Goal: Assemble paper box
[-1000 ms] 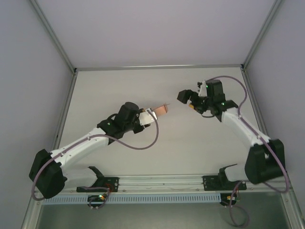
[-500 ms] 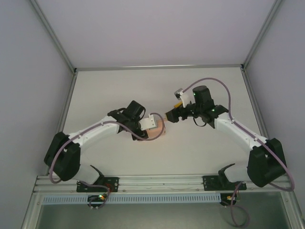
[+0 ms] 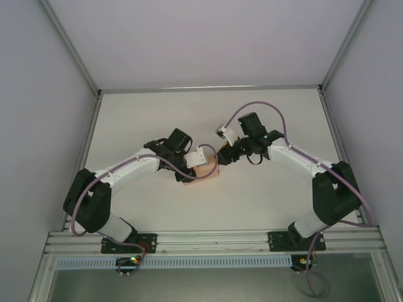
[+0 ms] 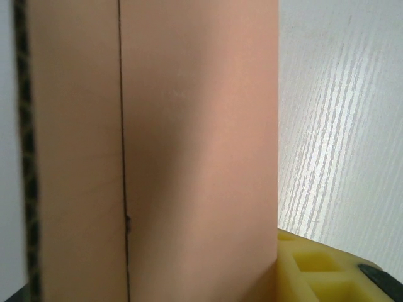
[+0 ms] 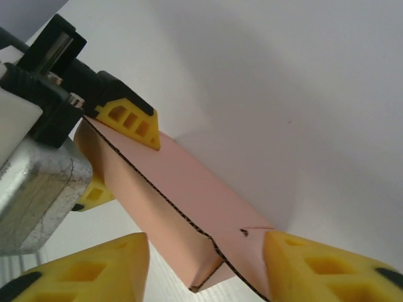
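Nearest the arm bases, at mid-table: clamps the paper box [image 3: 211, 171] by one end in the left gripper [image 3: 196, 170], jaws pressed onto its two broad faces, low over or on the table [image 3: 138, 119], impossible to say which. Just beyond, brackets the box's open end with the right gripper [image 5: 208, 267], jaws apart, one pad [image 5: 315, 264] at the loose flap [image 5: 245, 242] and apparently touching it, the other pad [image 5: 94, 270] clear of the wall. Could crush the thin hollow sleeve if closed hard on that unsupported end. Could crease the flap off its fold line, or jam it, if pushed askew. Could twist the box out of the left grip, held as it is by one end only. Looks salmon-pink and matte, thin card with a darker, dotted brown cut edge. Already folded into a long rectangular tube, with a fine dark seam down one face and the end flap not yet tucked shut.
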